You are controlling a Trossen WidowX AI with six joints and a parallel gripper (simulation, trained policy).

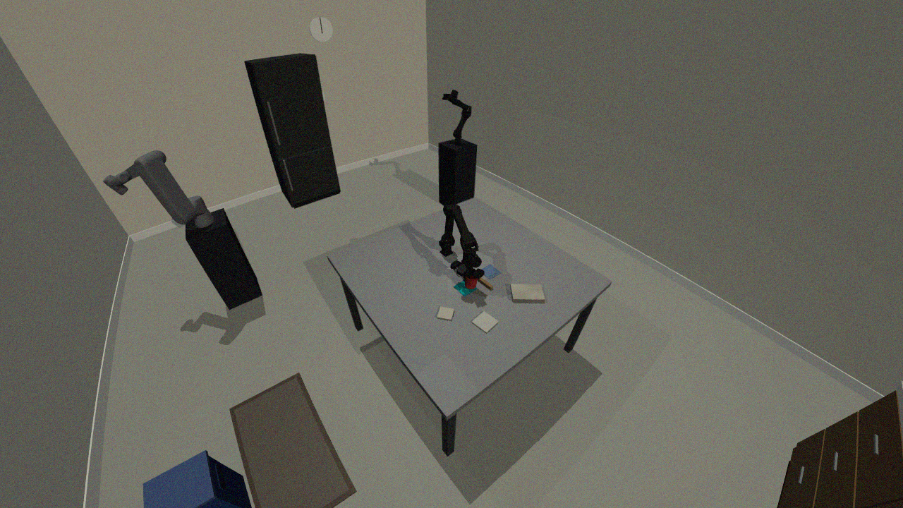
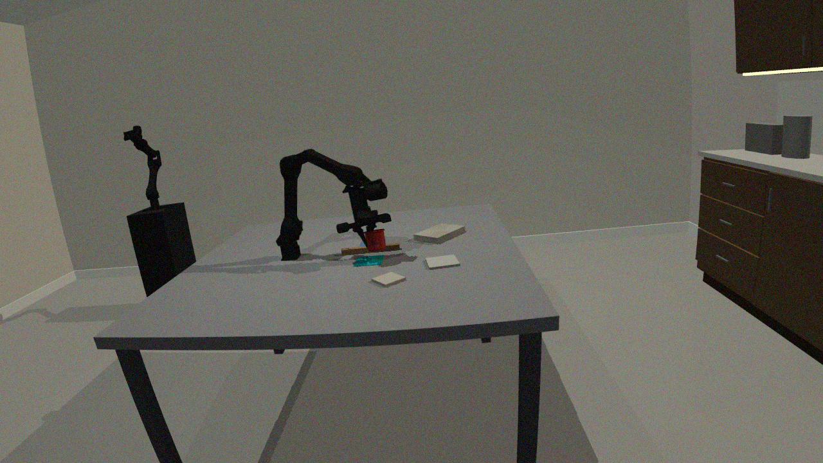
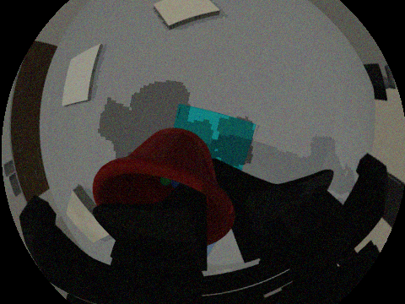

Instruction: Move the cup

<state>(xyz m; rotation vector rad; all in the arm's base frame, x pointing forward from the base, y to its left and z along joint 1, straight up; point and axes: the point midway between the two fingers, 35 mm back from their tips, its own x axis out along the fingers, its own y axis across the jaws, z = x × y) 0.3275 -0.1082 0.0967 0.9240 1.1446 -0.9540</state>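
My gripper [image 2: 368, 232] [image 3: 207, 164] is shut on the wall of the red cup [image 1: 470, 283] [image 2: 375, 240] [image 3: 173, 148], one finger inside the rim and one outside. The cup hangs low, slightly tilted, just over or beside the teal pad [image 1: 460, 289] [image 2: 368, 261] [image 3: 237, 148]; the top and exterior views show a small gap beneath it. A green marble [image 3: 165, 181] and a blue marble [image 3: 175, 184] show inside; the finger hides the rest of the cup's inside. The blue pad [image 1: 492, 271] [image 3: 210, 247] lies farther back, mostly hidden in the exterior view and the wrist view.
A wooden bar [image 1: 486, 283] [image 2: 352, 251] lies between the pads, just behind the cup. A thick pale block [image 1: 528, 292] [image 2: 440, 232] [image 3: 86, 219] and two thin pale tiles [image 1: 445, 312] [image 1: 485, 321] [image 2: 442, 262] [image 2: 389, 279] also lie on the table [image 1: 403, 278] [image 2: 287, 305].
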